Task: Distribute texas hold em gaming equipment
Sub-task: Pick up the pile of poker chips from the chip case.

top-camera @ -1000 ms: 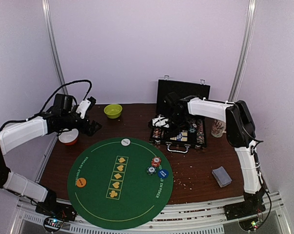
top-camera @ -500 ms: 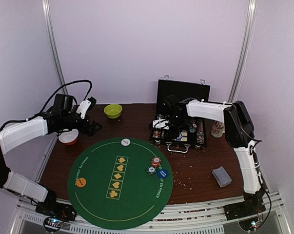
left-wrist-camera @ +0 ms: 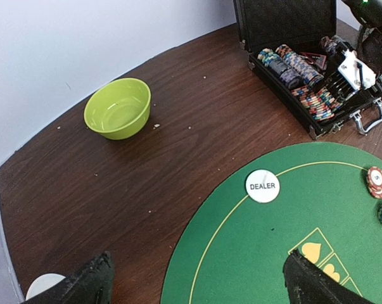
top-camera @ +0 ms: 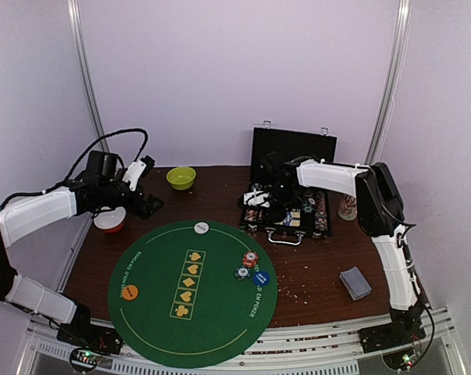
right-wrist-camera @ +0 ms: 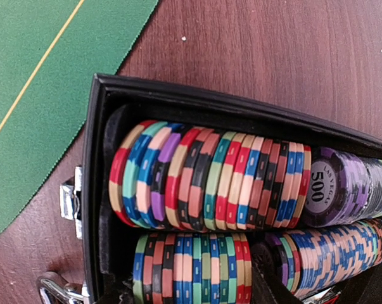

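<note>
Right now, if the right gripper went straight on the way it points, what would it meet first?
The right gripper points down into the open black case, over a row of poker chips standing on edge. Those chips would probably come first; how near it is to them, I cannot judge.

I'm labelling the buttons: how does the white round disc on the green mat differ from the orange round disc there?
The white round disc lies at the far edge of the round green felt mat; the orange round disc lies at its near-left edge. The white round disc reads DEALER; the orange round disc's print is too small to read. Both are flat discs lying on the mat.
</note>
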